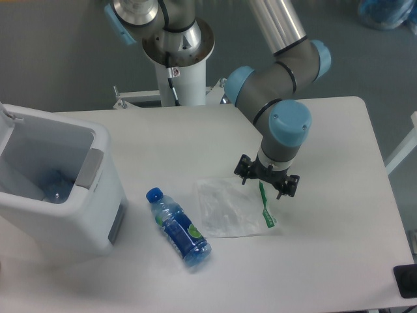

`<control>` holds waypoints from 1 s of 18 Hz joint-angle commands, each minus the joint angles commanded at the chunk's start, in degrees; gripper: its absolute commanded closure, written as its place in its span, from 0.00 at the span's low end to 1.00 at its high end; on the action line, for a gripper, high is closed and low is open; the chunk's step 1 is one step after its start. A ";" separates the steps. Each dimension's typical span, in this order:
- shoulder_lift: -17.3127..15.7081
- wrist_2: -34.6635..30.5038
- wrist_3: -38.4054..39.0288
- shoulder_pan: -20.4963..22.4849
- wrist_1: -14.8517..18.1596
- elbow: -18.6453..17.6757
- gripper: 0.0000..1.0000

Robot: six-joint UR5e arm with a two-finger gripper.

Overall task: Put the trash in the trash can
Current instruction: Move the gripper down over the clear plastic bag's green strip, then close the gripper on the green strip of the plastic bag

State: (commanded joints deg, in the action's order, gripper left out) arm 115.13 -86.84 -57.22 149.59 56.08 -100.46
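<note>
A small clear bottle (179, 228) with a blue cap and blue label lies on its side nearest the front of the white tabletop (326, 261), its cap pointing toward the back left and its base toward the front right. Just beside it on its right, a flat clear plastic bag (228, 207) lies spread on the tabletop, with a green strip (265, 205) running along its right edge; bottle and bag sit close together but whether they touch cannot be told. To the left stands the large white trash can (62, 215), open at the top, with a grey panel (90, 168) on the side that faces the bottle; something pale and bluish shows dimly inside it. The trash can stands apart from the bottle. Further back, the gripper (266, 184) hangs over the upper end of the green strip, its two dark fingers (242, 175) spread apart, nothing between them. Whether the fingertips touch the bag cannot be told. Behind, the grey arm with blue joint caps rises toward its white pedestal (179, 65) at the back edge of the tabletop
</note>
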 joint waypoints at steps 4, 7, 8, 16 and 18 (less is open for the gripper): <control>1.05 -0.09 1.14 -0.44 -1.32 0.00 0.00; 1.15 -0.09 1.50 -0.70 -1.50 0.09 0.03; 1.15 -0.09 1.58 -0.79 -1.50 0.00 0.11; 1.50 0.00 3.07 -1.50 -1.50 0.00 0.75; 1.23 0.17 3.61 -1.50 -1.41 0.53 0.87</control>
State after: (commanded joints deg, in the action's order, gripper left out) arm 116.37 -86.66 -53.61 148.10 54.67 -99.93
